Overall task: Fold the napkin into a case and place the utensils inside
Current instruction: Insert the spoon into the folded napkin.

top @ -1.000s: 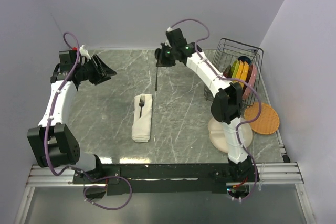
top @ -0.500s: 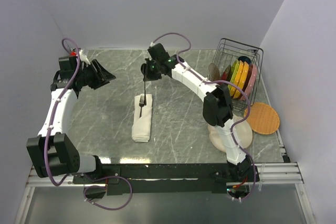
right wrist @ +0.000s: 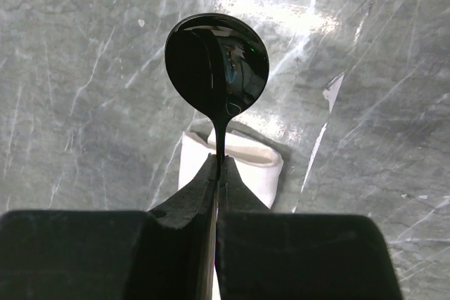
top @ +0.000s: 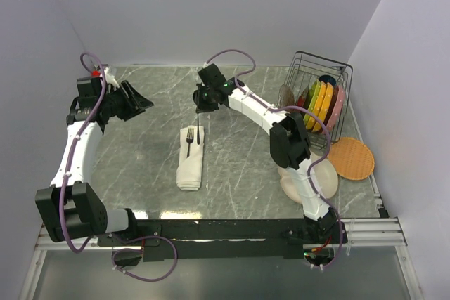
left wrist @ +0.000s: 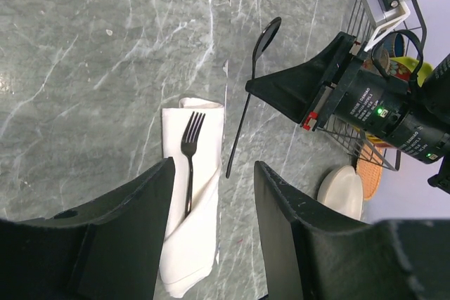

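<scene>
the napkin (top: 190,163) lies near the middle of the grey marble table (top: 140,159) as a narrow folded case, its long sides running from the near edge toward the far edge. a dark fork (top: 189,142) sits in it. the fork's tines point toward the far edge and lie bare on the cloth, while the lower handle slips under a slanting fold, as the left wrist view shows.

the right gripper (top: 203,100) hangs over the table just beyond the case's far end. its fingers are pressed together on the neck of a dark spoon (right wrist: 216,61), right below the bowl. the spoon hangs with bowl up and thin handle down. the handle tip is by the case's far right corner, beside the fork. whether the tip touches the cloth i cannot tell.

the left gripper (top: 139,96) is raised near the far left corner of the table, well apart from the case. its fingers (left wrist: 126,230) stand partly apart and have hold of nothing.

a wire rack (top: 320,68) stands at the far right corner with coloured plates (top: 322,103) upright in it. an orange round disc (top: 351,159) lies by the right edge. a beige plate (top: 292,184) lies toward the near right corner, partly under the right arm.
</scene>
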